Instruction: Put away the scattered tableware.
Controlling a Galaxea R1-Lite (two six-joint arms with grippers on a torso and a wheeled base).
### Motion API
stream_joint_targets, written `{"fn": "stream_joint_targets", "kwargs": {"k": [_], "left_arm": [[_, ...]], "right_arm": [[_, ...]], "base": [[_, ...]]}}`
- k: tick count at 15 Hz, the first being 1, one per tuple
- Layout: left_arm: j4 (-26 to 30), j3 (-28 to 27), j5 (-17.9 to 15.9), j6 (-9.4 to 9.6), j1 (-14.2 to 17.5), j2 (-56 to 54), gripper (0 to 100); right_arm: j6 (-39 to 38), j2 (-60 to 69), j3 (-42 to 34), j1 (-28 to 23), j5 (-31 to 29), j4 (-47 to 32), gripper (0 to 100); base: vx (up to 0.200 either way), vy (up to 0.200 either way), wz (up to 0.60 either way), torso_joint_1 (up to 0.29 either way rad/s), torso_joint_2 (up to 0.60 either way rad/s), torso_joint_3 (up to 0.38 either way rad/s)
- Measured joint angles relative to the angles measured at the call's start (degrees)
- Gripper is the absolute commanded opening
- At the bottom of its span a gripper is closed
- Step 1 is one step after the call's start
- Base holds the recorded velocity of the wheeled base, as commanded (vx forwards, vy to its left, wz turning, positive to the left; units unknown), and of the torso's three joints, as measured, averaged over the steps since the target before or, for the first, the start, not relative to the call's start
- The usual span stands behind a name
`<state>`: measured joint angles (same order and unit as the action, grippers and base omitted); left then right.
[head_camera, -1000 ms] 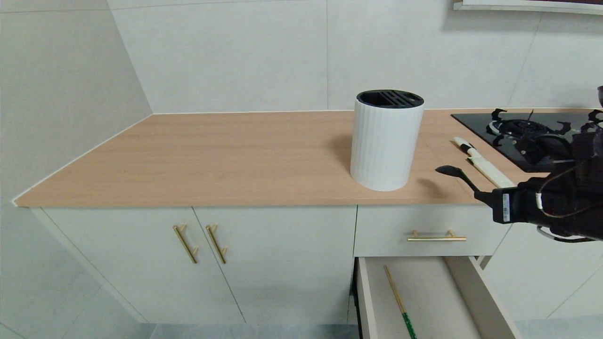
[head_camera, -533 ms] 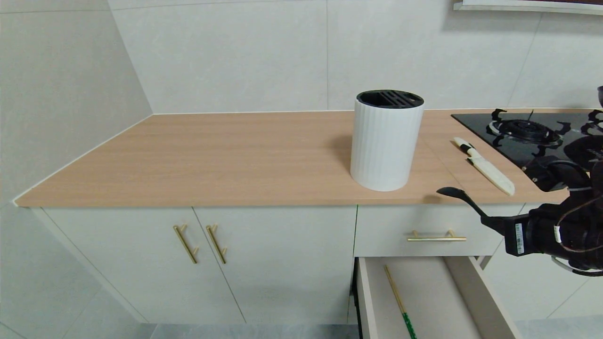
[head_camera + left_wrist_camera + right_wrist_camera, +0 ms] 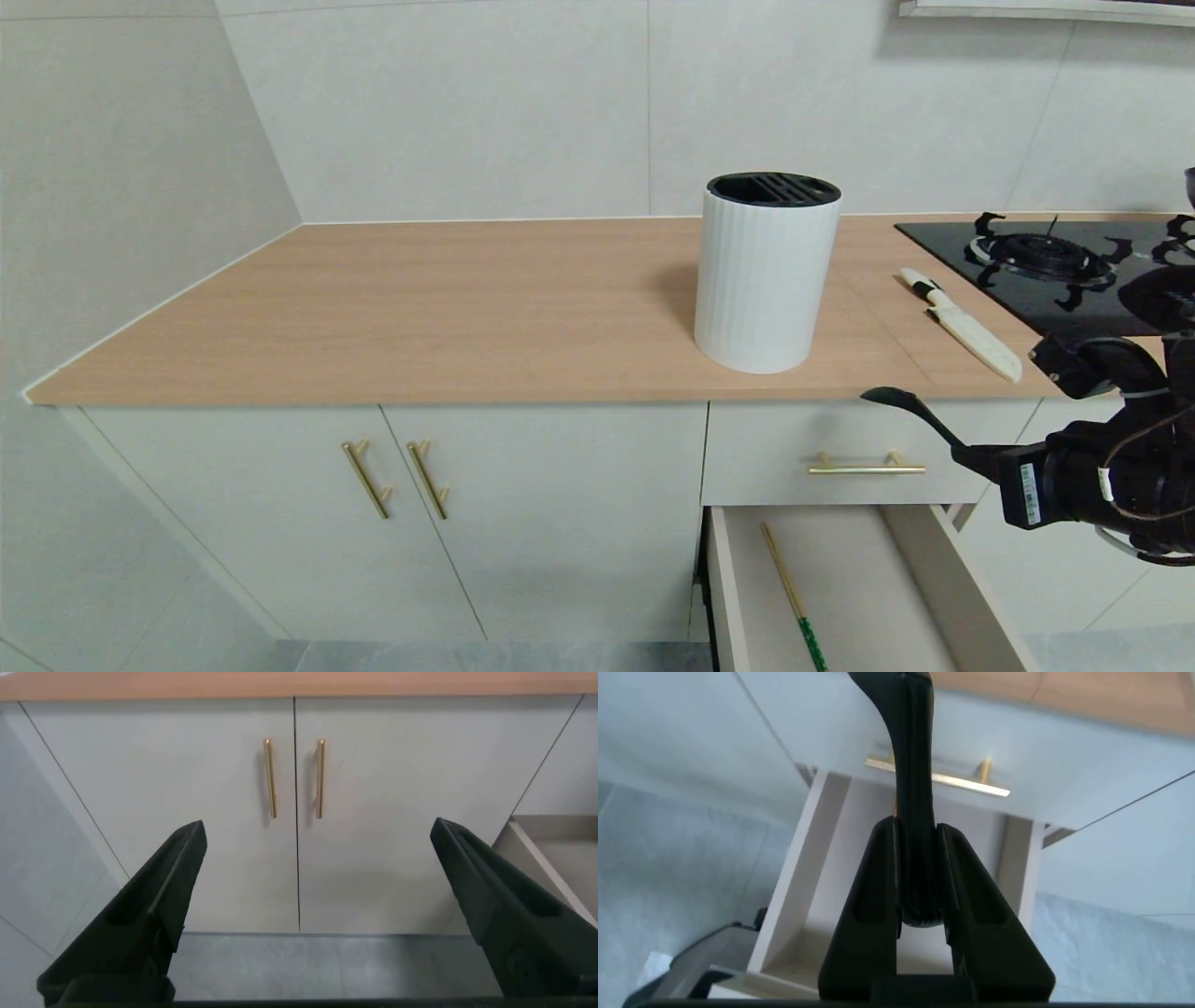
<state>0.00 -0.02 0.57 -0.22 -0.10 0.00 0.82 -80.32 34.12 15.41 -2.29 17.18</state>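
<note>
My right gripper (image 3: 976, 459) is shut on the handle of a black spoon (image 3: 907, 412), held out in front of the counter's edge, above the open drawer (image 3: 943, 597). In the right wrist view the spoon (image 3: 910, 784) runs out from between the closed fingers (image 3: 878, 882) over the drawer (image 3: 831, 887). A green-tipped chopstick (image 3: 790, 594) lies inside the drawer. A white knife (image 3: 962, 327) lies on the wooden counter (image 3: 420, 308) beside a white ribbed holder (image 3: 766, 275). My left gripper (image 3: 318, 905) is open, low, facing the cabinet doors (image 3: 374, 812).
A black gas hob (image 3: 1046, 261) sits at the counter's right end. The shut upper drawer has a gold handle (image 3: 866, 467). The two cabinet doors carry gold handles (image 3: 397, 478). Tiled wall runs behind and along the left side.
My right gripper has carried the spoon down and back from over the counter's edge to in front of the upper drawer, above the open drawer. The knife is now uncovered.
</note>
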Motion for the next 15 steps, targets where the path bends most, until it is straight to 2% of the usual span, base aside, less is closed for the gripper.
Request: {"fn": "stream_joint_targets", "kwargs": {"k": [15], "left_arm": [[0.0,0.0,0.0,0.00,0.0,0.0,100]], "right_arm": [[1.1,-3.7,-1.4,1.2,-0.2,0.2,0]], "base": [[0.000,0.000,0.00,-0.166,0.46,0.291]]}}
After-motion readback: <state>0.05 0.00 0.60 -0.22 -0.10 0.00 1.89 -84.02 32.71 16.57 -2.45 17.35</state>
